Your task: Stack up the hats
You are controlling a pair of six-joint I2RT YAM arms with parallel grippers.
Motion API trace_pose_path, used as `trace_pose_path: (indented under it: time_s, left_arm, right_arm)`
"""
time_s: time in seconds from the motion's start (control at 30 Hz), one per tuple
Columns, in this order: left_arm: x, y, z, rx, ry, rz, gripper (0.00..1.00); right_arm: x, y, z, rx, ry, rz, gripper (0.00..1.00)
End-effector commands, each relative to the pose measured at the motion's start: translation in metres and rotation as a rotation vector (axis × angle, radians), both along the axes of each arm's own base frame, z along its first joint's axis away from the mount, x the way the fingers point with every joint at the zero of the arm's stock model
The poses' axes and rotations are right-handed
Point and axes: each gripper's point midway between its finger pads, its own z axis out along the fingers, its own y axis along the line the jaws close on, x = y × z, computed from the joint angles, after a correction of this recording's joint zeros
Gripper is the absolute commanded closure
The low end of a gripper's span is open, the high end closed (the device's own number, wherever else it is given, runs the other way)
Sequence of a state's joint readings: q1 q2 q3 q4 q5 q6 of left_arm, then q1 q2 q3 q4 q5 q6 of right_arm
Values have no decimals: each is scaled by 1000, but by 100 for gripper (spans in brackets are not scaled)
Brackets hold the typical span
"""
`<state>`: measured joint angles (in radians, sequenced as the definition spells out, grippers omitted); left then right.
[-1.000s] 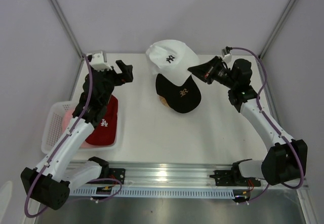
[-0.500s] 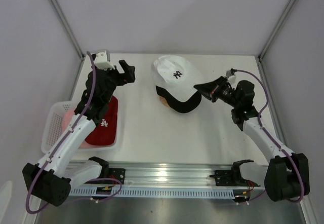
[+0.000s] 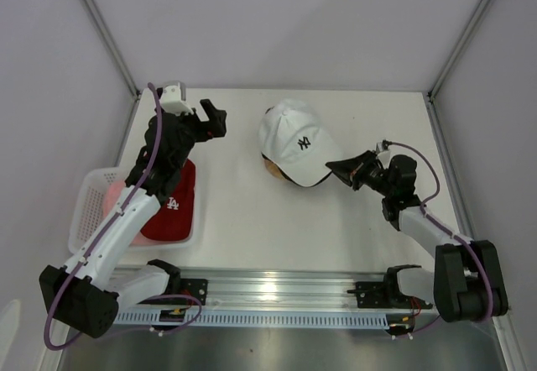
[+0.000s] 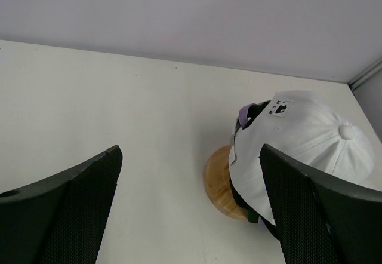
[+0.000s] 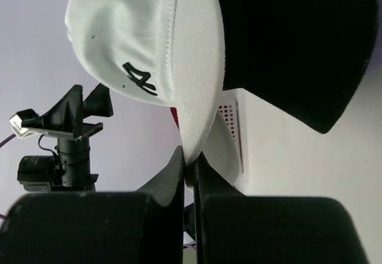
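- The right gripper [image 5: 190, 159] is pinched shut on the thin edge of the white cap's [image 3: 295, 140] brim. The left gripper [image 3: 213, 119] hangs wide open with nothing in it, left of the stack.
- The white cap sits over a black cap [image 5: 286, 37] on the wooden stand [image 4: 216, 180], at the far middle of the table [image 3: 243, 220]. A red cap [image 3: 172, 211] and a pink cap [image 3: 113, 196] lie in the basket [image 3: 84, 220] at the near left.
- The step in hand looks like seating the white cap. The crown should settle squarely over the cap below, brims lined up, before the fingers let go.
- The hold is only on the brim edge, so the release is best drawn straight back along the brim, to the right. A sideways pull could drag the soft cap off the stand.
- There is bare table right of and nearer than the stack for backing out, though the right wall is close behind that arm.
- The left gripper has bare table between it and the stack, and the basket rim lies under its arm.
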<state>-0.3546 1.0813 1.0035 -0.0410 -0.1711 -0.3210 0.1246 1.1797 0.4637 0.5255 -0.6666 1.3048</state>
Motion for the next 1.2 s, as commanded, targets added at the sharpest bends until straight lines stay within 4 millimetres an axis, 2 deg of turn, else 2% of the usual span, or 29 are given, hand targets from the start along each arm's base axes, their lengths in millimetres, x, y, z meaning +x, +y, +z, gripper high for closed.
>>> trace_pose_path:
  time_s: [0.0, 0.07, 0.23, 0.3, 0.37, 0.43, 0.47, 0.53, 0.63, 0.67, 0.7, 0.73, 0.77, 0.8, 0.83, 0.93, 0.97, 1.0, 1.03, 1.07, 1.13, 1.17]
  left_arm:
    - [0, 0, 20, -12, -40, -7, 0]
    - [0, 0, 17, -11, -31, -7, 1]
    - [1, 0, 13, -4, -17, -9, 1]
    - [2, -2, 8, 3, -3, -16, 0]
    - [4, -5, 10, 3, -4, -29, 0]
    - [5, -8, 2, 16, 28, -46, 1]
    - [6, -9, 6, 17, 25, -46, 0]
    - [7, -9, 3, 26, 42, -47, 1]
    - [5, -8, 6, 25, 35, -47, 0]
    - [5, -8, 5, 25, 37, -49, 1]
    - [4, -8, 5, 25, 36, -50, 1]
    - [3, -9, 7, 24, 31, -58, 0]
    - [3, -12, 8, 25, 26, -72, 1]
    - [1, -18, 12, 19, 17, -109, 0]
    - [1, -24, 15, 19, 7, -144, 0]
    - [-10, -60, 29, 15, -30, -330, 0]
    - [-8, -71, 33, 54, -61, -371, 0]
    - [-13, -89, 34, 76, -74, -425, 1]
    - [-11, -98, 54, 95, -123, -446, 0]
    - [-2, -109, 39, 151, -100, -474, 1]
    - [3, -130, 26, 182, -56, -522, 1]
    - [16, -143, 39, 181, -61, -540, 1]
  right_arm:
    - [7, -5, -21, -36, -9, -7, 100]
    - [8, -6, -36, -43, 29, -1, 100]
    - [10, -10, -57, -89, 52, 52, 100]
    - [12, -18, -75, -152, 72, 63, 100]
    - [19, -25, -82, -218, 44, 63, 100]
    - [22, -32, -94, -241, 72, 65, 100]
    - [26, -31, -92, -263, 49, 82, 100]
    - [27, -31, -103, -284, 85, 105, 100]
    - [33, -29, -102, -281, 72, 129, 100]
    - [33, -28, -104, -277, 76, 140, 94]
    - [33, -28, -105, -284, 73, 149, 77]
    - [33, -28, -105, -289, 72, 155, 69]
    - [32, -28, -100, -296, 52, 159, 61]
    - [32, -29, -96, -315, 42, 166, 45]
    - [34, -31, -83, -340, 0, 156, 40]
    - [41, -38, -48, -437, -77, 153, 32]
    - [45, -43, -25, -483, -135, 112, 30]
    - [39, -48, -18, -515, -116, 104, 25]
    - [50, -55, 10, -574, -191, 55, 23]
    - [49, -58, 23, -591, -215, 35, 20]
    - [50, -60, 66, -604, -343, -11, 15]
    - [54, -59, 83, -599, -415, -28, 14]
